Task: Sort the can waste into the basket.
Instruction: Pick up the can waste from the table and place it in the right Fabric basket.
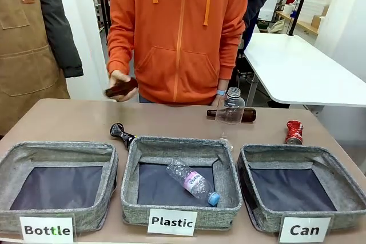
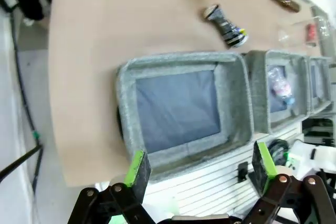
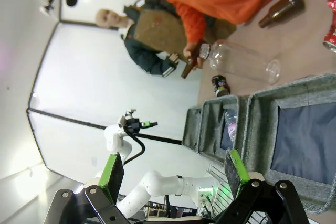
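Note:
The red crushed can [image 1: 294, 132] stands on the table just behind the empty "Can" basket [image 1: 286, 154] at the right. The black and silver crushed can [image 1: 121, 134] lies behind the gap between the left and middle bins. My left gripper [image 2: 200, 165] hangs open above the near edge of the "Bottle" bin [image 2: 178, 64], with the black can [image 2: 226, 24] and the red can [image 2: 311, 31] far beyond it. My right gripper [image 3: 173, 169] is open and empty, off the table's near side by the Can basket [image 3: 261, 135]; the red can [image 3: 331, 19] shows at the frame edge.
A person in an orange hoodie holds a brown bottle [image 1: 121, 88] in one hand, and a clear plastic bottle [image 1: 231, 107] is on the table. Another brown bottle [image 1: 249, 115] lies on the table. The "Plastic" bin [image 1: 229, 170] holds a clear bottle [image 1: 193, 182].

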Controlling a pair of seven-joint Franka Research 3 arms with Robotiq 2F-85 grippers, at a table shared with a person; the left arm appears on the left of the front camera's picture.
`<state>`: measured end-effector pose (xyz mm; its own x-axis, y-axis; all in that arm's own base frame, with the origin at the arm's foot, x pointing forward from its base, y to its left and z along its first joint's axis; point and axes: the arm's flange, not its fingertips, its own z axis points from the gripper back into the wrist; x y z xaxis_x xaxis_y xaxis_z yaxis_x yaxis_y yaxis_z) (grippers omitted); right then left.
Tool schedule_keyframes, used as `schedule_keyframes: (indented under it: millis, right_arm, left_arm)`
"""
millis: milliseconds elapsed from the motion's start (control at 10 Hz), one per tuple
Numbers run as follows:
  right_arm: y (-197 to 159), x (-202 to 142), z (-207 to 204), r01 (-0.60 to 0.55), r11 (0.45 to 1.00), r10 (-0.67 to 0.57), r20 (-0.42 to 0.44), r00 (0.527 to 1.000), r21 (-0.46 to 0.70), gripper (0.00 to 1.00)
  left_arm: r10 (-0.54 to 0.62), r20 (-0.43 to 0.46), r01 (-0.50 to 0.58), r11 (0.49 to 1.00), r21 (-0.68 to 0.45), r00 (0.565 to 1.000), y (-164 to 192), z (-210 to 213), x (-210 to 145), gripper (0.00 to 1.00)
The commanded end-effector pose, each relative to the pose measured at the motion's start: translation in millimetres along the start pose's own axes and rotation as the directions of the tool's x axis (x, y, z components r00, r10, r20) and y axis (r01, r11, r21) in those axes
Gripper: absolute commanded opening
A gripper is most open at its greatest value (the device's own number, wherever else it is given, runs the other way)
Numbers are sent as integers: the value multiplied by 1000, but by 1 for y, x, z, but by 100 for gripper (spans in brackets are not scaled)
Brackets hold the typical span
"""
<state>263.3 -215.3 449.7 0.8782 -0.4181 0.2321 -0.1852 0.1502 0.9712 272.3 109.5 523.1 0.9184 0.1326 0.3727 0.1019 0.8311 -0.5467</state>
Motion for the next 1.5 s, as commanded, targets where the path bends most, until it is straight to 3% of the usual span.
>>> schedule_keyframes:
  millis: [0, 100, 300, 700, 800, 900, 1100, 1400]
  right_arm:
    - [1, 2, 2, -29, 1000, 29, 1, 1000, 9, 100]
    - [1, 2, 2, -29, 1000, 29, 1, 1000, 9, 100]
    - [1, 2, 2, -29, 1000, 29, 1, 1000, 9, 100]
    - [1, 2, 2, -29, 1000, 29, 1, 1000, 9, 100]
    - [1, 2, 2, -29, 1000, 29, 1, 1000, 9, 100]
    - [1, 2, 2, -29, 1000, 29, 1, 1000, 9, 100]
    - [1, 2, 2, -29, 1000, 29, 1, 1000, 9, 100]
    - [1, 2, 2, -29, 1000, 29, 1, 1000, 9, 100]
  left_arm:
    - [-30, 7, 31, 981, -192, 1000, 20, -8, 6, 100]
    - [-26, 9, 27, 960, -278, 1000, 28, -7, 10, 100]
    - [13, -2, -13, 947, -321, 1000, 26, -16, 19, 100]
    - [7, -24, -15, 951, -308, 1000, 23, -23, 25, 100]
    - [60, -7, -60, 963, -261, 998, 21, -19, 22, 100]
    - [75, 14, -68, 957, -283, 997, 29, -3, 12, 100]
    - [212, 51, -190, 941, -280, 976, 58, 24, -4, 100]
    - [288, 93, -222, 873, -434, 953, 109, 36, -23, 100]
